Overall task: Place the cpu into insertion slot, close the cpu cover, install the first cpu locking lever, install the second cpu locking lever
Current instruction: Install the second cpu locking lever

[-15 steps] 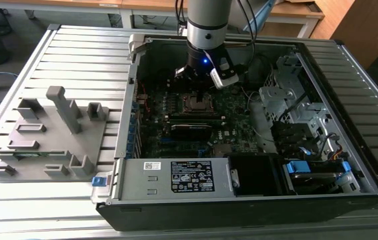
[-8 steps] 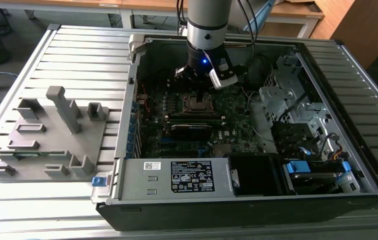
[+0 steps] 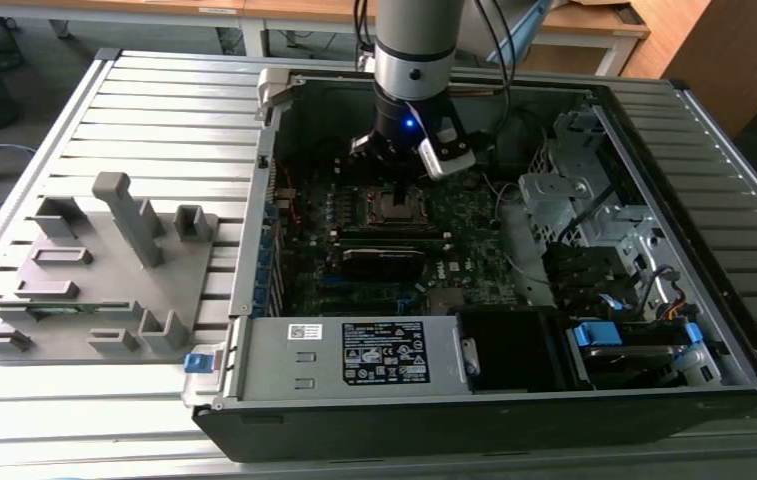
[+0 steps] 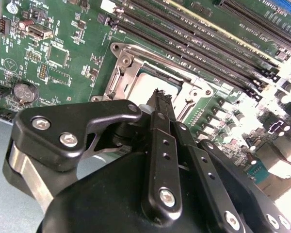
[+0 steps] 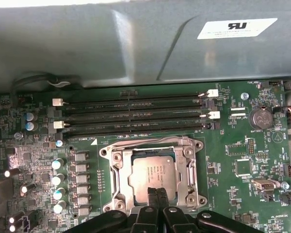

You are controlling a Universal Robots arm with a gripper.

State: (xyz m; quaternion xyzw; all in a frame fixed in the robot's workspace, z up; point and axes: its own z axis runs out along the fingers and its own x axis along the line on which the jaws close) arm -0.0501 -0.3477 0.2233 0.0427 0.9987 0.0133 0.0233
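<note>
The cpu (image 5: 153, 171) lies flat in the insertion slot (image 5: 190, 145) on the green board, its silver-grey top facing up. The cpu cover (image 5: 121, 175), a silver frame, lies down around the chip, which shows through its cut-out. My gripper (image 5: 156, 193) hangs just above the chip's near edge, its black fingers pressed together with nothing between them. In the second wrist view the shut gripper (image 4: 161, 94) points at the cpu (image 4: 157, 81) inside the cover (image 4: 117, 83). In the exterior view the gripper (image 3: 398, 168) is above the socket (image 3: 396, 207) inside the open computer case. I can make out the locking levers.
Black memory slots (image 5: 131, 114) run beside the socket, with a row of capacitors (image 5: 58, 177) on another side. A coin battery (image 5: 260, 118) sits on the board. The case's metal walls (image 3: 271, 130) ring the board. A grey fixture plate (image 3: 98, 270) stands at the exterior view's left.
</note>
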